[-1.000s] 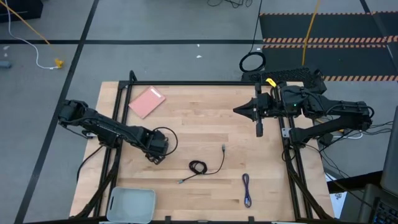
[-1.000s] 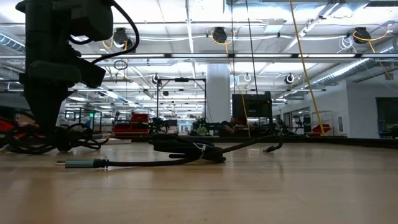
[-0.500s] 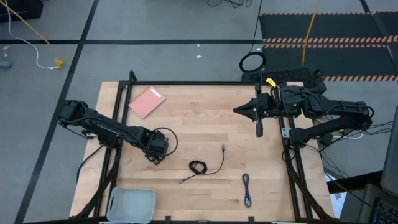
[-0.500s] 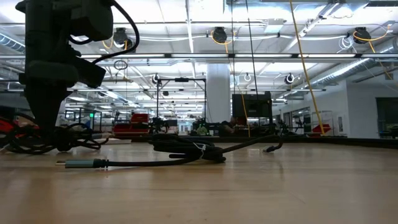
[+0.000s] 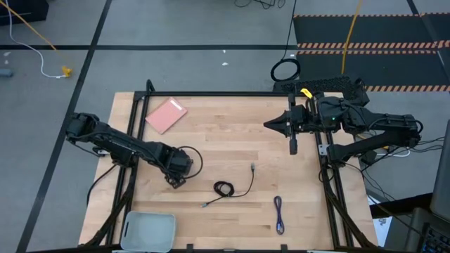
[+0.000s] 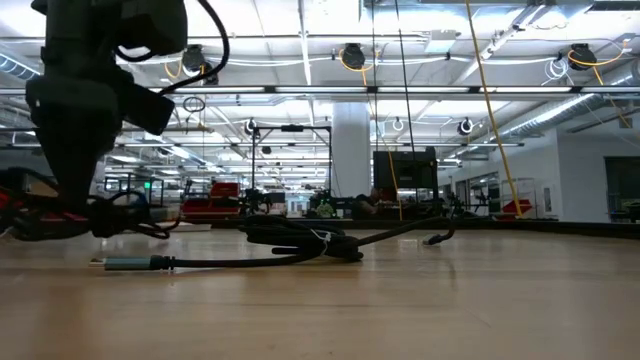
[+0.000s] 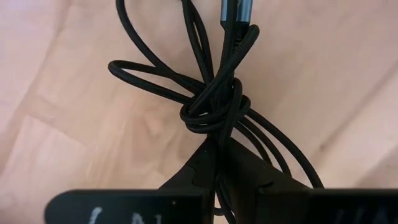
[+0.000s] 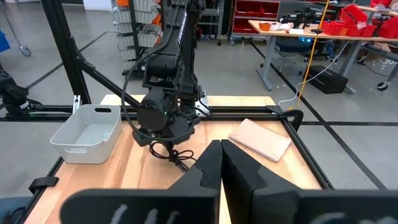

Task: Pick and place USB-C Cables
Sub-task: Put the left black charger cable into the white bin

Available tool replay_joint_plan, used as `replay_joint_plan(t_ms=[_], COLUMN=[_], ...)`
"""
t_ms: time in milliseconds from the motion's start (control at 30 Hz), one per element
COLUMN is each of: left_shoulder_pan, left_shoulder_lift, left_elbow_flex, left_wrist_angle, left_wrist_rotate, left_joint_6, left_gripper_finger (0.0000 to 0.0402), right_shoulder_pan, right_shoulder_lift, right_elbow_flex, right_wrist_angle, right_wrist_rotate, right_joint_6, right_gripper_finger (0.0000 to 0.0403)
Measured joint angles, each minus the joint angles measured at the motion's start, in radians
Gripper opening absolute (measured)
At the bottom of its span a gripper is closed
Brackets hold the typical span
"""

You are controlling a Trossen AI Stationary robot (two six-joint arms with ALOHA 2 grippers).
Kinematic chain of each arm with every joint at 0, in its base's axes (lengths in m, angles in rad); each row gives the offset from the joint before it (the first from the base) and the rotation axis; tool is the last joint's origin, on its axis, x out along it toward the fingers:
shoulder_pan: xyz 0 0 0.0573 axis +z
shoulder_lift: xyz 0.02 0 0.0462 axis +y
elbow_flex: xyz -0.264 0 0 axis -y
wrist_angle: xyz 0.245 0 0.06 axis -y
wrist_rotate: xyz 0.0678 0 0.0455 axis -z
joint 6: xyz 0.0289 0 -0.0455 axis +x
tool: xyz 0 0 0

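The left gripper (image 5: 176,180), left of centre, pinches one black cable (image 7: 214,106) just off the table, while another black cable (image 5: 225,188), the purple cable (image 5: 279,213) and the empty white bin (image 5: 148,230) wait below; right gripper (image 5: 293,147) idles closed.

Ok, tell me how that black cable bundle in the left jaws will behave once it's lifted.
Probably floppy: the black cable is thin, with loose loops sticking out around the knot. Those loops will likely sag and swing below the left gripper, whose jaws are pinched on a few strands only. It looks light, so the lift should be easy, though a dangling plug could drag across the wooden table.
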Motion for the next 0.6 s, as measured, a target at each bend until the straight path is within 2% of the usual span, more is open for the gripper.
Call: replay_joint_plan(t_ms=[200,600], left_shoulder_pan=[0.000,-0.001], left_shoulder_lift=[0.000,0.000], left_elbow_flex=[0.094,0.410], left_wrist_angle=[-0.147,-0.484], left_wrist_rotate=[0.035,0.011], left_joint_6=[0.052,0.162], left_gripper_finger=[0.0026,0.0026], right_shoulder_pan=[0.000,0.000], right_shoulder_lift=[0.000,0.000], right_elbow_flex=[0.000,0.000], right_wrist_angle=[-0.011,-0.026], right_wrist_rotate=[0.000,0.000], right_joint_6=[0.001,0.027], right_gripper_finger=[0.0000,0.0000])
